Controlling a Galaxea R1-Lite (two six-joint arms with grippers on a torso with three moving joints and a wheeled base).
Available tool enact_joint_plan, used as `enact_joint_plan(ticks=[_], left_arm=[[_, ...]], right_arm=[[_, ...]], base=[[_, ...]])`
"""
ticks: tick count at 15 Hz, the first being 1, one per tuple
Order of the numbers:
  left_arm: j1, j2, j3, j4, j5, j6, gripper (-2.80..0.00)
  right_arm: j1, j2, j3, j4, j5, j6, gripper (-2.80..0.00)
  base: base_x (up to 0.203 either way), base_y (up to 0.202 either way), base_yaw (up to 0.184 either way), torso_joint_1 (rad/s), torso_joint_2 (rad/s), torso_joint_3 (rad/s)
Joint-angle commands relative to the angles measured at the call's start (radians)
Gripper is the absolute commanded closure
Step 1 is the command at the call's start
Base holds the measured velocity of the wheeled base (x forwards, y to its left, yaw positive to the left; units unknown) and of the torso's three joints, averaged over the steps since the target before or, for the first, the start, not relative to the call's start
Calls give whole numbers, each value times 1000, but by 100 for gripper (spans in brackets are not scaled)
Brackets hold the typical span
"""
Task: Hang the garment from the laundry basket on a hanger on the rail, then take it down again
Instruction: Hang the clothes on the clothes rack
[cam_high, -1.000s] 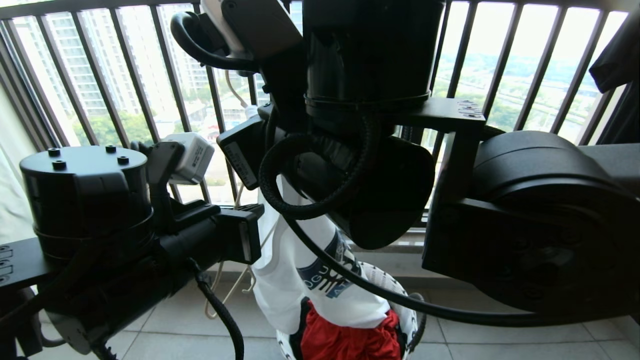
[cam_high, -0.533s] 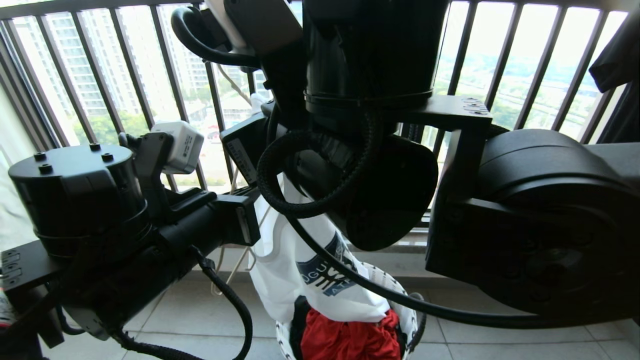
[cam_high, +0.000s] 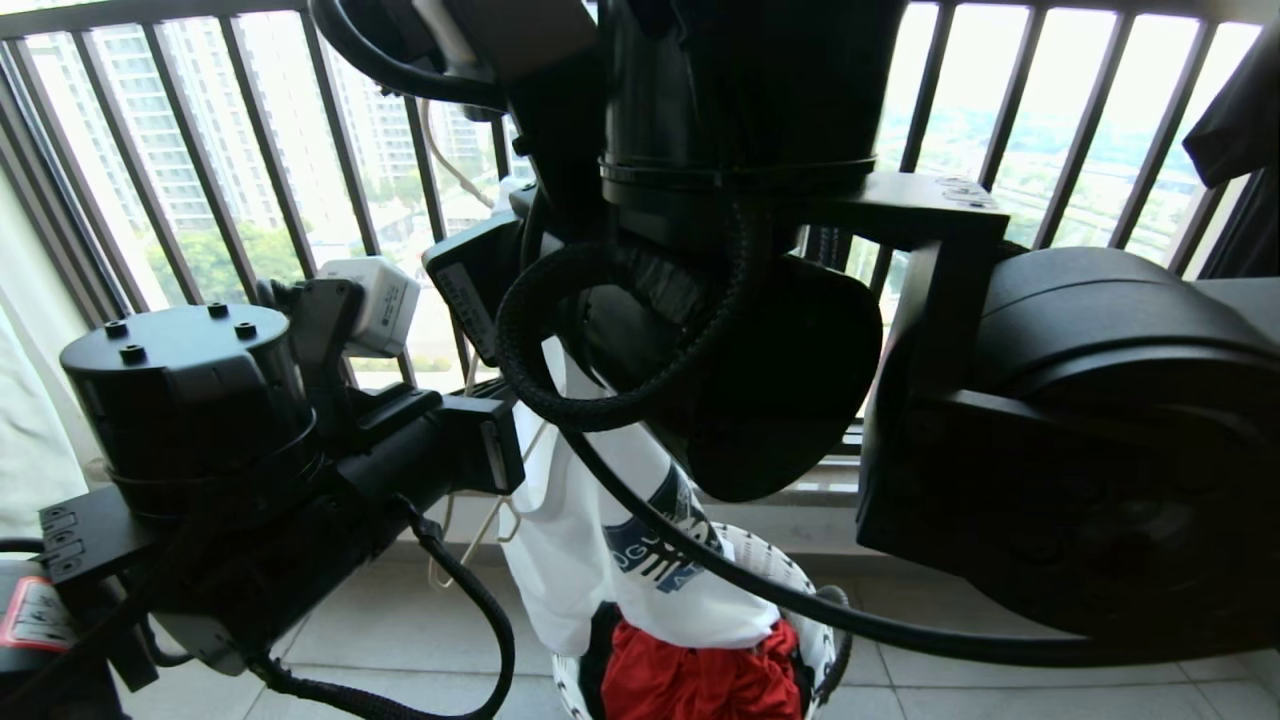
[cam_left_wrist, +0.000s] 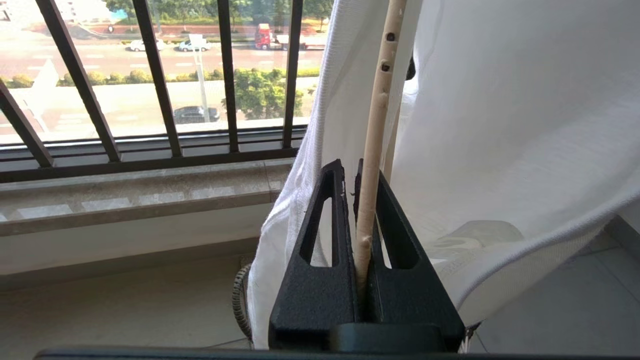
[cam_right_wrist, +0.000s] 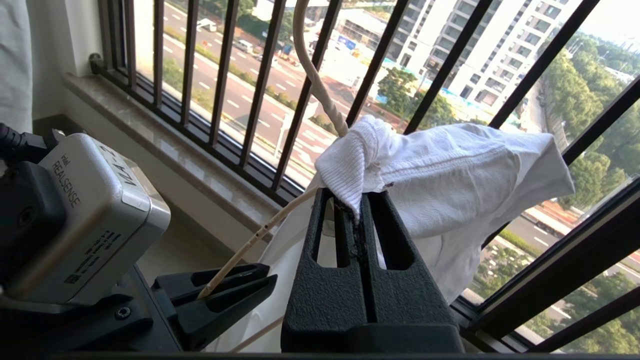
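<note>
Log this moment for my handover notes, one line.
left tool: shut on hanger | right tool: shut on T-shirt | basket: below

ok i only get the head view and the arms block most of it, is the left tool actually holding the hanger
Observer: Yes. The left wrist view shows the left tool shut on the hanger, gripping one cream wire arm.
Operator: and the right tool, has it got the shirt
Observer: The right tool is shut on a ribbed edge of the white garment, pinching a small fold.
Operator: where's the hanger neck then
Observer: In the right wrist view the twisted neck rises out of the bunched cloth beside the right tool, up in front of the balcony bars.
</note>
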Motion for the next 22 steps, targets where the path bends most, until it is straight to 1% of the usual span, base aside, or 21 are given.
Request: enact_joint_plan(ticks=[1,8,9,10,13,17,19,22], left_arm=[[3,10,0,-4,2,-3,0],[4,-7,-2,-6,2,-7,0],[4,-10,-2,-6,2,-9,0],[4,-13,-1,-25,2,-15,0],[4,-9,21,-148,-1,-15,0],[18,-8,21,-156,-1,-18,0],[30,-10,21,-156,-4,-17,0],[38,-16,21,-156,-14,-16,0]], right_arm=[[18,4,5,-2,-3,-1,0],[25,19,7,0,-5,-3,0],[25,19,5,-2,-5,-3,-243],[25,19,5,0,-5,-3,-280],[25,20,5,-2,-5,-1,-280],[25,8,7,-2,-10,0,-280],[25,-17,23,-1,-33,-1,-280],[25,-92,105,3,-46,-2,-280]], base=[[0,0,0,0,0,0],[0,0,0,0,0,0],[0,0,0,0,0,0],[0,0,0,0,0,0],[0,0,0,0,0,0],[0,0,0,0,0,0],[0,0,0,0,0,0],[0,0,0,0,0,0]])
